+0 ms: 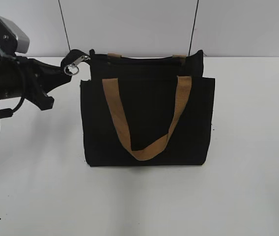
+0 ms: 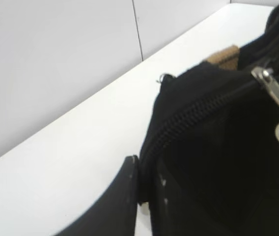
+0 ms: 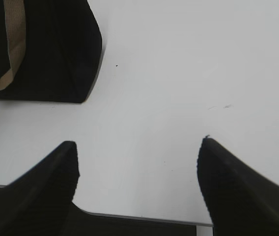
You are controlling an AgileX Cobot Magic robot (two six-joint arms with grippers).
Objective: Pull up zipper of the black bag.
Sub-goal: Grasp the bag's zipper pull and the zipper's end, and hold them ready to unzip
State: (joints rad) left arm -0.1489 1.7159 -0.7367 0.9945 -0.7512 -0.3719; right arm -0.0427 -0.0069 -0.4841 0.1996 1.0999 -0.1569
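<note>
Exterior view shows the black bag (image 1: 147,118) standing upright on the white table (image 1: 247,187), its front tan strap (image 1: 147,123) hanging in a V down the front panel. The left gripper (image 1: 73,61) reaches in from the left edge to the bag's upper left corner, where the silvery pull tab (image 1: 75,64) with its ring sits right at the fingertips; the jaws are pinching the end of the zipper strip, not the tab.

Left wrist view looks along the zipper (image 2: 203,110), whose black teeth run from the bag's near corner up to the metal pull tab (image 2: 277,96). Both dark fingers (image 2: 120,201) of the gripper lie low in this view, closed on the end of the bag's zipper strip.

Right wrist view shows the right gripper (image 3: 138,162) with its two dark fingers (image 3: 46,182) spread wide over bare table, nothing between them. The bag's lower corner (image 3: 56,49) lies well ahead of and to the left of these jaws, apart from them
</note>
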